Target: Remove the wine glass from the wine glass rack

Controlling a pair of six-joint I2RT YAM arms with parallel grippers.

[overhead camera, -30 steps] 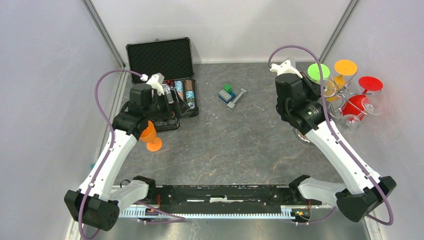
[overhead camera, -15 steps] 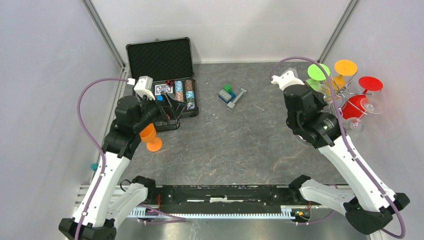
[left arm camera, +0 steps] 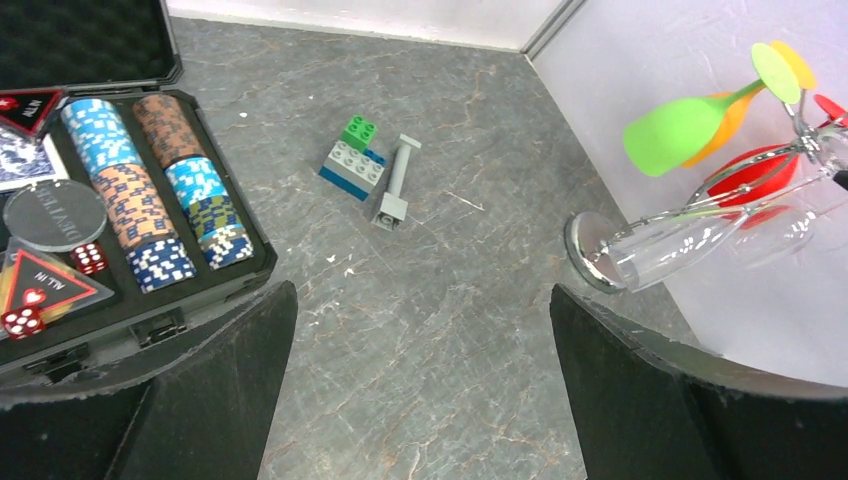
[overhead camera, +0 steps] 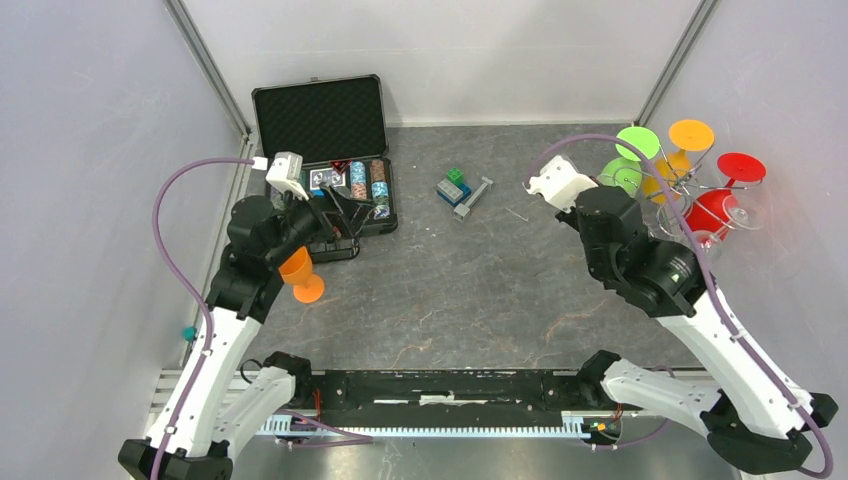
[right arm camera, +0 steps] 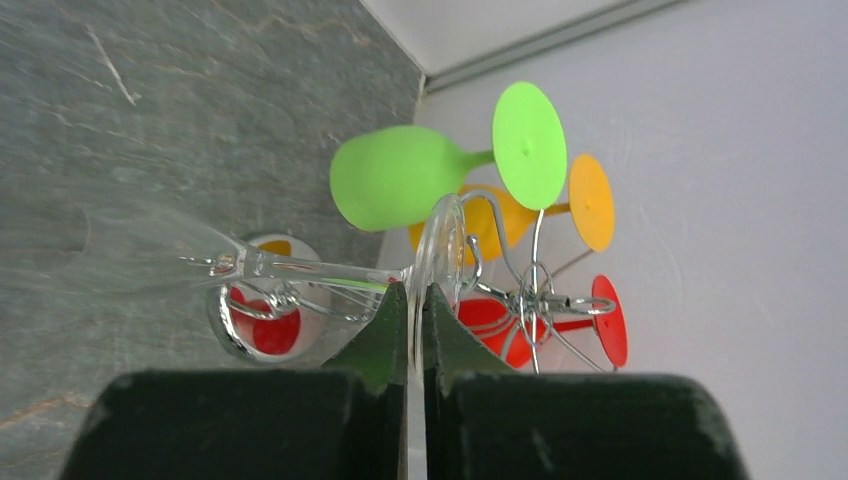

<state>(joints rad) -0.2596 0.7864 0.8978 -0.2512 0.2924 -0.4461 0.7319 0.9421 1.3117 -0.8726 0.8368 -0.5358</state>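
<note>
At rt wall (overhead camera: pixel 780 100), rack (right arm camera: pixel 533 300) crowded, rt gripper (right arm camera: pixel 408 290) pinching clear glass (right arm camera: pixel 150 262) foot

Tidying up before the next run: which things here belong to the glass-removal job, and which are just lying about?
Job: silver wire wine glass rack; clear wine glass held at its foot by the right gripper; hanging green glass, orange glass, red glass.
Lying about: black poker chip case; small toy bricks; upright orange goblet beside the case.
</note>
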